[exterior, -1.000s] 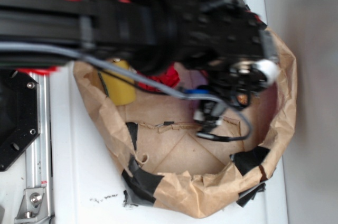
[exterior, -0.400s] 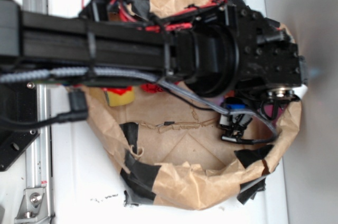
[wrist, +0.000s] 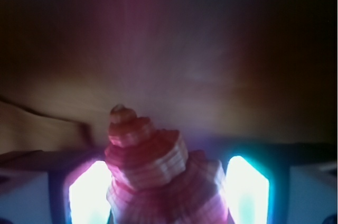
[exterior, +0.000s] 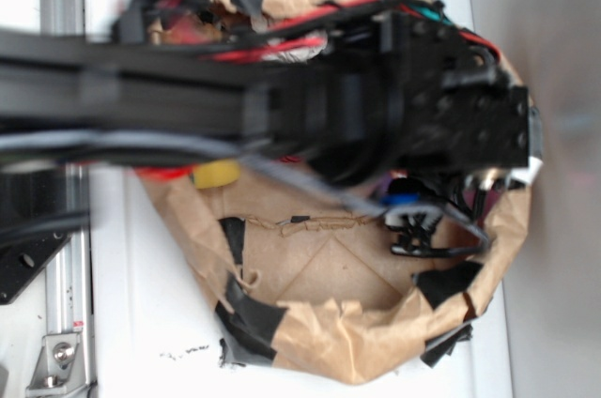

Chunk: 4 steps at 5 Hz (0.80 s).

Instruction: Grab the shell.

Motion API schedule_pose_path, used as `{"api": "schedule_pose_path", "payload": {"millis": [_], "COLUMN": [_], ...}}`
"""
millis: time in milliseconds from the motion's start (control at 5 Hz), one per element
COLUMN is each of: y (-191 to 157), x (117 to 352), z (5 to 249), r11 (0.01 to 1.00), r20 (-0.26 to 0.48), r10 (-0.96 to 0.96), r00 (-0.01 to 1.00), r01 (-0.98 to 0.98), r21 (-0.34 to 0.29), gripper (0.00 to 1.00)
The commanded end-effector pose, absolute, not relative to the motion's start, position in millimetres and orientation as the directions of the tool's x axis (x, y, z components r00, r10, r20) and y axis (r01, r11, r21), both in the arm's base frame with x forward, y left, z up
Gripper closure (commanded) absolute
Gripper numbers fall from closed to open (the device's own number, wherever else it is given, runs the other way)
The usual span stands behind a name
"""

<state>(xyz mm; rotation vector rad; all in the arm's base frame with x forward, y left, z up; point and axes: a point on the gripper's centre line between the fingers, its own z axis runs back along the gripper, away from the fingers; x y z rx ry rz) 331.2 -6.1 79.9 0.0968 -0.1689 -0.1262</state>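
Shell (wrist: 158, 174) fills the lower middle of the wrist view, its knobby, banded whorls rising to a small blunt tip, and it sits between the two fingers (wrist: 87, 195), which show as bright glowing panels on either side. The fingers look closed against its flanks, clamped on the shell, though glare hides the actual contact. In the exterior view the arm (exterior: 235, 102) stretches from the left over a crumpled brown paper bag (exterior: 376, 346) patched with black tape, and the gripper (exterior: 413, 229) hangs inside the bag near its right wall; the shell itself cannot be made out there. A yellow thing (exterior: 218, 173) peeks out under the arm on the left. The grasp seems made, so the step in hand is lifting it. It should be a straight lift, kept clear of the bag's wall.
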Motion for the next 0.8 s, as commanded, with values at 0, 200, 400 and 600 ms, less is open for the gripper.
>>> {"api": "schedule_pose_path", "payload": {"millis": [0,200,400,600], "y": [-15.8,-3.6,-7.0,-2.6], "x": [318.8,307.3,293.4,284.0], "z": [194.2,201.4,205.7,208.9], "r11": [0.998,0.993,0.990,0.985], "r20": [0.267,0.211,0.191,0.187], "r10": [0.000,0.113,0.144,0.173], "r00": [0.964,0.971,0.971,0.967], "r01": [-0.016,-0.113,-0.139,-0.167], "r21": [0.059,-0.011,-0.036,-0.048], "gripper": [1.00,1.00,1.00,1.00]}}
